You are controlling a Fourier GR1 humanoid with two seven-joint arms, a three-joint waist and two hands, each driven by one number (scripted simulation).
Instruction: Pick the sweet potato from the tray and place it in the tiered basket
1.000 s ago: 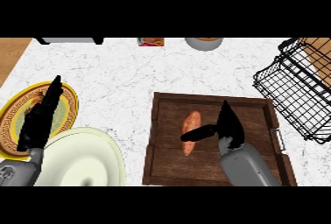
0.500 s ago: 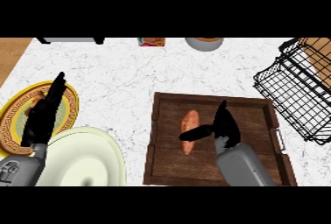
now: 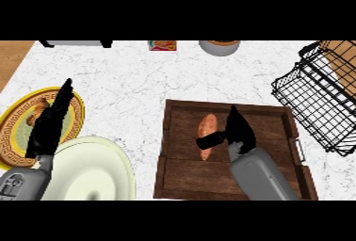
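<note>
An orange sweet potato (image 3: 207,128) lies lengthwise on the dark wooden tray (image 3: 188,179) near its upper middle. My right hand (image 3: 237,132) hovers over the tray just to the right of the potato, fingers straight and pointing away, thumb reaching left across the potato's lower part. The hand is open. The black wire tiered basket (image 3: 321,108) stands at the right edge of the counter. My left hand (image 3: 52,118) rests open at the left, over a gold-rimmed plate.
A gold-patterned plate (image 3: 17,117) with some food and a pale green plate (image 3: 97,174) sit at the left. A grey bowl (image 3: 220,47), a small box (image 3: 162,45) and a dark appliance (image 3: 76,43) line the back edge. White marble counter lies between.
My right hand has slid slightly left over the tray, and its thumb still lies across the potato. The left hand has barely moved.
</note>
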